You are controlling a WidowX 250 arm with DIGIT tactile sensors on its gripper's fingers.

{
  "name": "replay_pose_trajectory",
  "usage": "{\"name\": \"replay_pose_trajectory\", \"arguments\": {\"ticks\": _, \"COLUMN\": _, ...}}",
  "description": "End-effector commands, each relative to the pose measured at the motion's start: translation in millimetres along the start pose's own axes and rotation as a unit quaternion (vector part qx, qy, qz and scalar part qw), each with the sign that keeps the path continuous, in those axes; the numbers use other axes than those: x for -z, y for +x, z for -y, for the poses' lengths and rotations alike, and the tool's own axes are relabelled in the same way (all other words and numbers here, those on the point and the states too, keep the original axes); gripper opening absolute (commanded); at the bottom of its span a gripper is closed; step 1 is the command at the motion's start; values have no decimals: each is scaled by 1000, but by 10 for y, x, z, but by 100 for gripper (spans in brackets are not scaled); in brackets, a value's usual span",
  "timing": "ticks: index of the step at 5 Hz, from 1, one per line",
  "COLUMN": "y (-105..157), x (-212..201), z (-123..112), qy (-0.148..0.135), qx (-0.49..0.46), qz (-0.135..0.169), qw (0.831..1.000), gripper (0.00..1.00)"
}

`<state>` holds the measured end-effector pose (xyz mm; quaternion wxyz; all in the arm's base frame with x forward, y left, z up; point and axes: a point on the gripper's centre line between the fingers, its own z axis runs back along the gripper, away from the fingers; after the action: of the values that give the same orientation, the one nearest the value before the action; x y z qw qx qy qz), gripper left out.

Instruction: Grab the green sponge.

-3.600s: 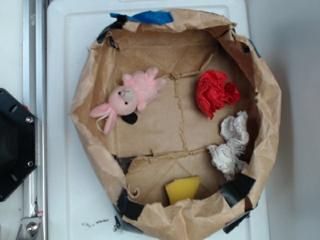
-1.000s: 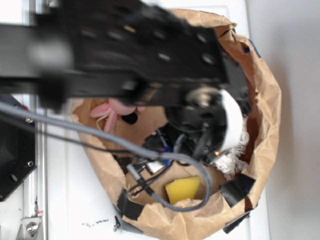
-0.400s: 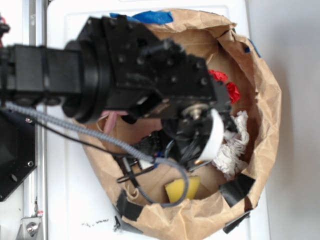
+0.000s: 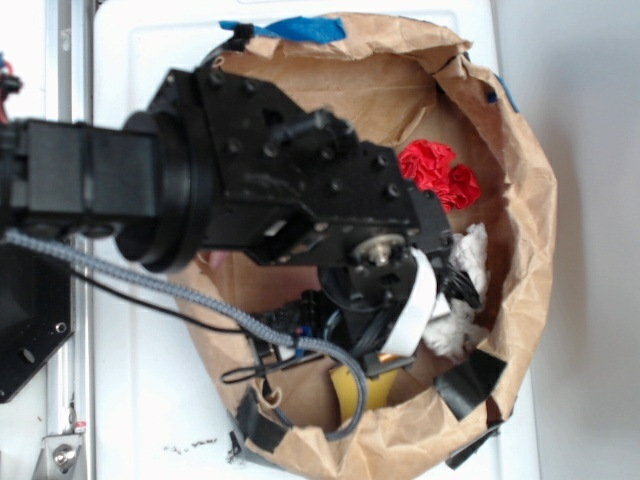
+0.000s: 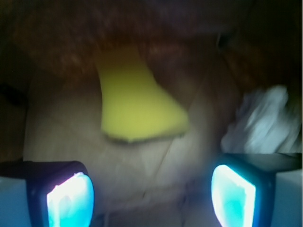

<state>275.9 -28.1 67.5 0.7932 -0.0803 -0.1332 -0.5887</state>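
Observation:
The green sponge is a yellow foam block lying on the brown paper floor, ahead of and above my gripper in the wrist view. The two lit fingertips stand far apart with only paper between them, so the gripper is open and not touching the sponge. In the exterior view my black arm reaches into the paper bag. Only a strip of the green sponge shows near the bag's front wall, crossed by a grey cable. The fingertips themselves are hidden under the wrist there.
The crumpled paper bag wall rings everything. A red paper wad lies at the right back. The white-grey rag sits right beside the wrist, also seen as the rag at right. Black tape patches the front wall.
The arm has come in over the bag and shifted toward its front wall, now above the sponge. More of the red wad shows; the pink bunny is covered.

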Motion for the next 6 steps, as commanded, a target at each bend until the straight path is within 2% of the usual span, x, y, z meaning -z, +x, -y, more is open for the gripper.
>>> {"name": "replay_pose_trajectory", "arguments": {"ticks": 1, "y": 307, "x": 53, "z": 139, "qy": -29, "qx": 64, "qz": 38, "qw": 997, "gripper": 100}}
{"name": "replay_pose_trajectory", "arguments": {"ticks": 2, "y": 325, "x": 126, "z": 181, "qy": -41, "qx": 79, "qz": 41, "qw": 995, "gripper": 100}}
{"name": "replay_pose_trajectory", "arguments": {"ticks": 3, "y": 365, "x": 100, "z": 189, "qy": -36, "qx": 101, "qz": 68, "qw": 992, "gripper": 100}}
{"name": "replay_pose_trajectory", "arguments": {"ticks": 4, "y": 412, "x": -40, "z": 155, "qy": -4, "qx": 105, "qz": 86, "qw": 991, "gripper": 100}}
{"name": "replay_pose_trajectory", "arguments": {"ticks": 6, "y": 427, "x": -66, "z": 135, "qy": 23, "qx": 127, "qz": 86, "qw": 988, "gripper": 100}}
